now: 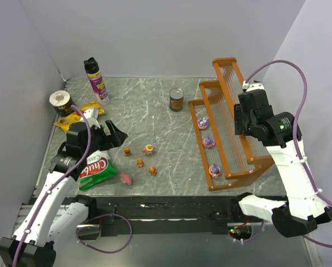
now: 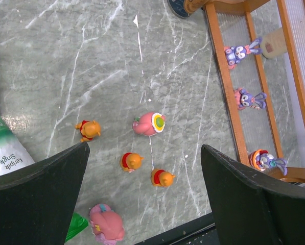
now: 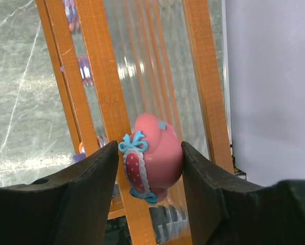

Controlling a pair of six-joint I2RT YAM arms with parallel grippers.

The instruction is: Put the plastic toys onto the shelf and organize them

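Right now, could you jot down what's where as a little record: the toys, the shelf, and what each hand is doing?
shelf: orange-brown stepped rack, right side of table
on shelf: three purple toys, lowest tier
on table: three orange toys, two pink toys
right hand: over the shelf, pink toy with blue bows between its fingers
left hand: open, empty, above the loose toys
other items: can, spray bottle, green snack bag
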